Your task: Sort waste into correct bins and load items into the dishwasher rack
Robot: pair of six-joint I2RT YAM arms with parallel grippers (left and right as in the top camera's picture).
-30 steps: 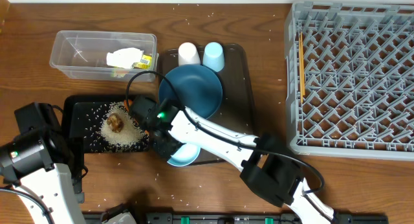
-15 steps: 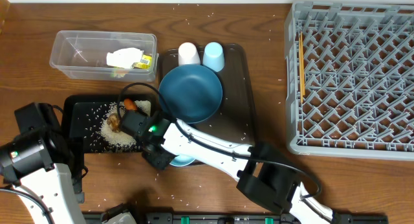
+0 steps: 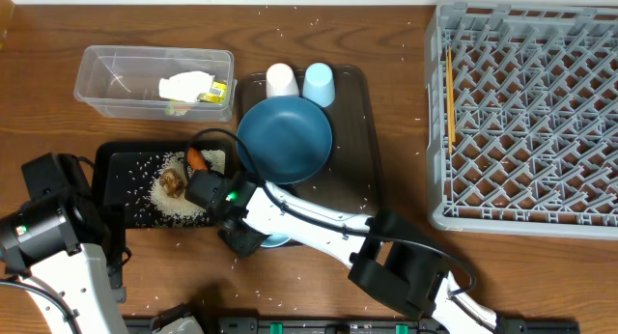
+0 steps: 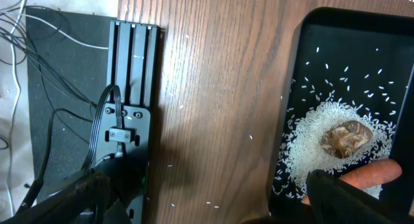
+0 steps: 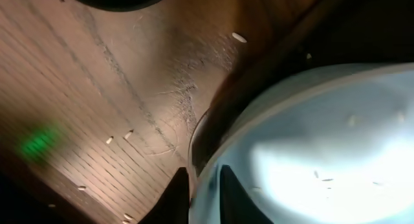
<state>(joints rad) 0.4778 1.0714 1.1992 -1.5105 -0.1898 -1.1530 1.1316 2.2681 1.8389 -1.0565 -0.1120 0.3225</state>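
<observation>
- Fingers point(image 4: 343, 198) of the left gripper point(image 4: 208, 184) are standing wide apart over the bare table point(image 4: 213, 88), holding and touching nothing.
- Just right of it, the black tray point(image 3: 121, 170) is carrying a heap of rice grains point(image 3: 183, 204), with the brown food lump point(image 3: 174, 182) sitting on the heap and the orange carrot point(image 3: 196, 158) lying just beside it.
- Behind the black tray, the clear container point(image 3: 116, 83) is holding the crumpled wrapper point(image 3: 193, 86).
- The right gripper point(image 5: 202, 188) is pinching the rim of the light-blue bowl point(image 5: 304, 146), one finger inside and one outside, nearly closed.
- The bowl is resting at the near edge of the serving tray point(image 3: 352, 170); the blue plate point(image 3: 285, 138), white cup point(image 3: 282, 80) and light-blue cup point(image 3: 319, 83) are sitting behind it.
- Far right, the dishwasher rack point(image 3: 526, 112) is holding the chopsticks point(image 3: 450, 97) along its left side.
</observation>
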